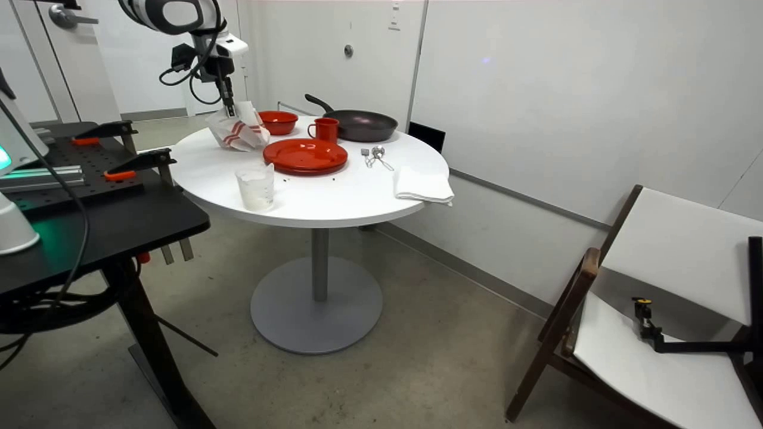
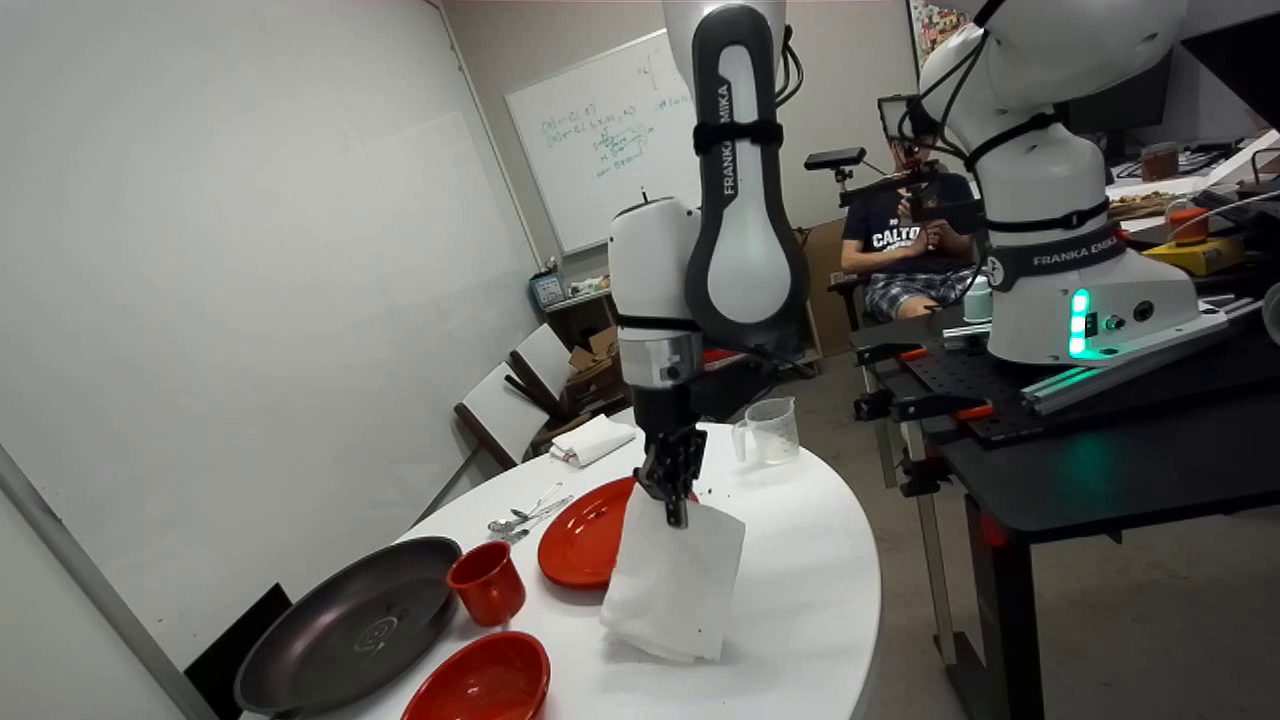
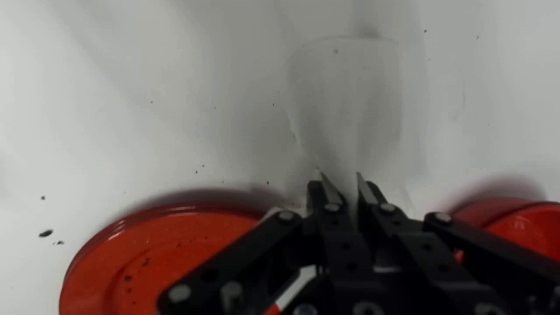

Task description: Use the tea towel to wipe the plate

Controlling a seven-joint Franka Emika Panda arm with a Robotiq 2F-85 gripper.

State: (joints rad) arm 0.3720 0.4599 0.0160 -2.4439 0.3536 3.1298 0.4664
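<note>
Wrist view has the claw [image 3: 341, 183] coming in from the bottom, a bit right of centre; its two fingers [image 3: 372, 194] are nearly together, just a thin gap at the tips, and that gap is filled by the tea towel [image 3: 350, 92]; so yeah, it's got a proper pinch on the fabric, which spreads out pale towards the top of the frame; the plate [image 3: 188, 229] is at lower left, red-orange with a few dark specks [image 3: 128, 278] on it, and a red bowl [image 3: 529, 227] pokes in at lower right.

In an exterior view the claw [image 1: 231, 112] is at upper left, fingers pointing down, with the tea towel [image 1: 229, 132] hanging bunched below them over the table [image 1: 202, 176], red stripes showing; it's left of the plate there, and a folded white cloth [image 1: 423, 186] lies at the right edge of the table; in an exterior view the tea towel [image 2: 675, 590] hangs flat at lower middle and hides the right part of the plate; can't tell if it actually touches the plate or the table.
</note>
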